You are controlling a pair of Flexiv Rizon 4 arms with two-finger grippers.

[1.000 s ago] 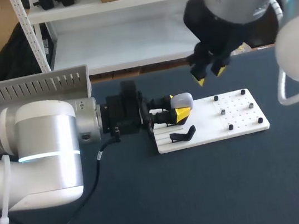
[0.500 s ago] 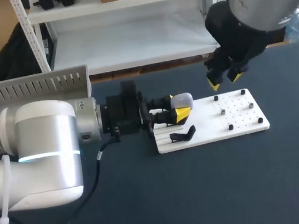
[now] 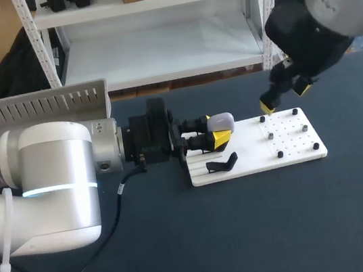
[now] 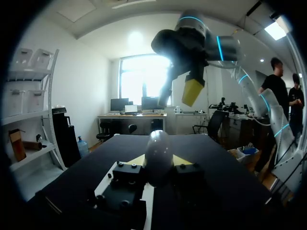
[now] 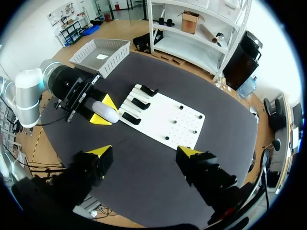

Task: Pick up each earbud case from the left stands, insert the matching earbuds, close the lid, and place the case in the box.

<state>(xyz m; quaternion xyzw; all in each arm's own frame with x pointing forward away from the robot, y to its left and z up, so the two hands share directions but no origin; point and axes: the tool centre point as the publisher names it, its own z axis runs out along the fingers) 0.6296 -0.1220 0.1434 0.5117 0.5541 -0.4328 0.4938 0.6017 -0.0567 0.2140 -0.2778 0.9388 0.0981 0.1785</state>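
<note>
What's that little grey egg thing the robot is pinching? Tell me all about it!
It is the earbud case, a small, smooth, rounded shell, pale grey and a bit shiny, like plastic. Its lid looks shut, though no seam can be made out. The left hand holds it with one yellow finger on each side, and nothing else seems to touch it. It sits over the left end of the white board, near the black stands.

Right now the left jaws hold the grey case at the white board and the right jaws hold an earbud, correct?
No. The right jaws are open and empty, as the right wrist view shows. The left jaws do hold the case at the board.
</note>
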